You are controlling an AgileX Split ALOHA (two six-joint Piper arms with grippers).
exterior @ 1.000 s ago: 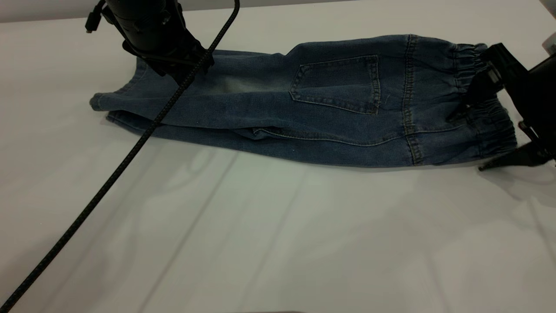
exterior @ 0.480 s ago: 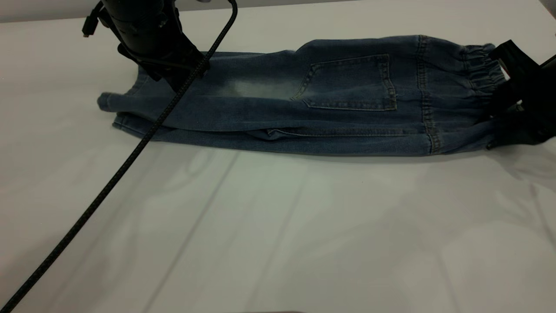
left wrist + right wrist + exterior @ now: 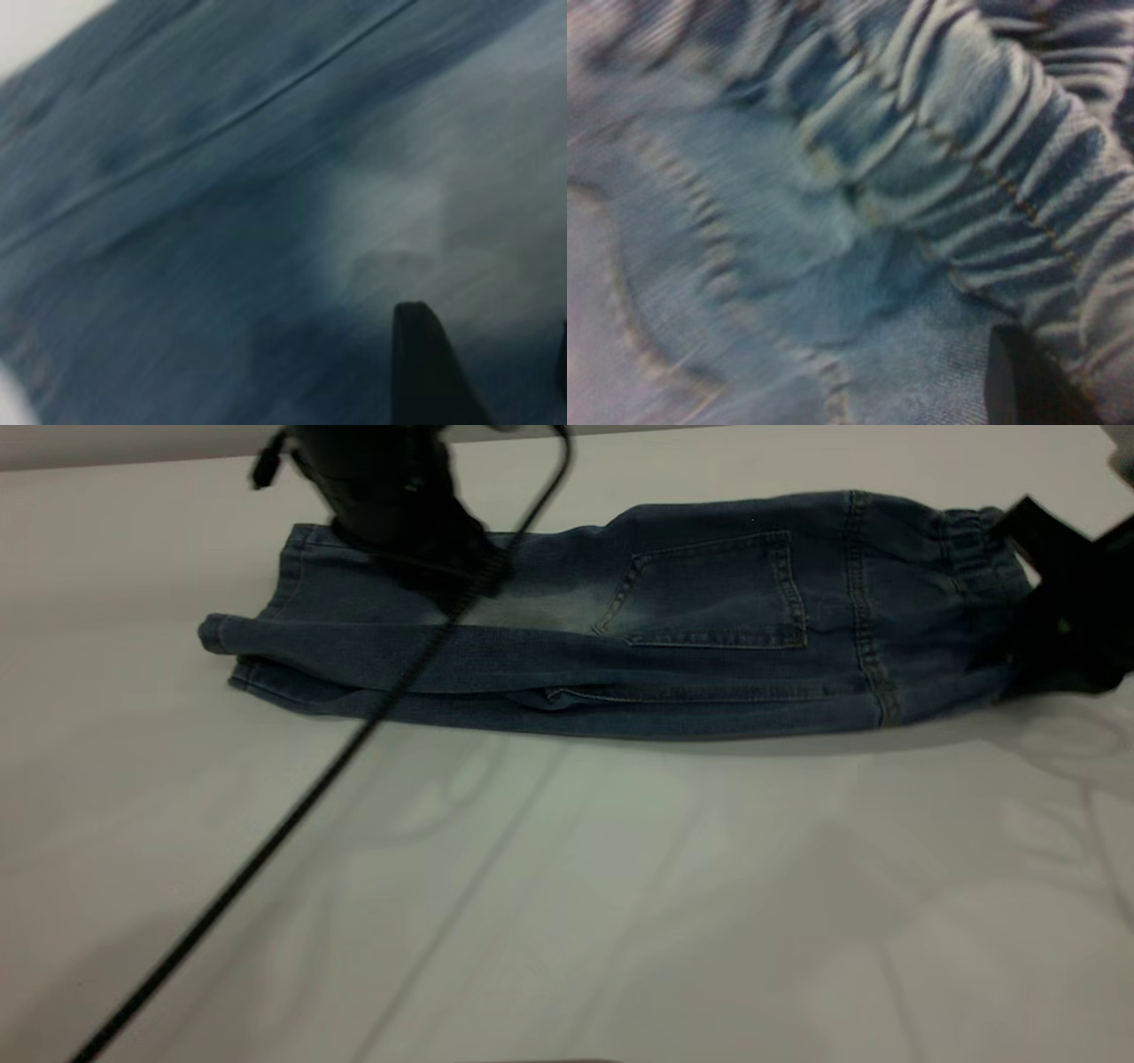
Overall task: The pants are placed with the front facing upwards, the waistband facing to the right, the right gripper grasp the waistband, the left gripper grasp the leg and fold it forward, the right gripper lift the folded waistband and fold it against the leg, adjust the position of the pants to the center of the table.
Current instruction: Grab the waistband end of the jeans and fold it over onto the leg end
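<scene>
Pants (image 3: 620,638) lie folded lengthwise along the far part of the worktop (image 3: 567,903), legs toward the left, waistband (image 3: 983,558) at the right end. Back patch pocket (image 3: 709,589) faces up, with a pale faded patch just left of it. Folded layers are visible along the near edge; leg hems sit at the left end. Left claw (image 3: 425,571) is down over the leg section, near the faded patch; the left wrist view shows one dark fingertip (image 3: 430,372) over pale denim, a second at the frame edge, so the fingers stand apart with nothing between them. A black cable (image 3: 292,815) runs from the left arm diagonally across the worktop toward the near left corner. Right claw (image 3: 1059,615) is at the waistband end, closed on the gathered band; the right wrist view is filled by ruffled elastic (image 3: 983,159) with tan stitching. No brand, label or writing is readable on the pants.
</scene>
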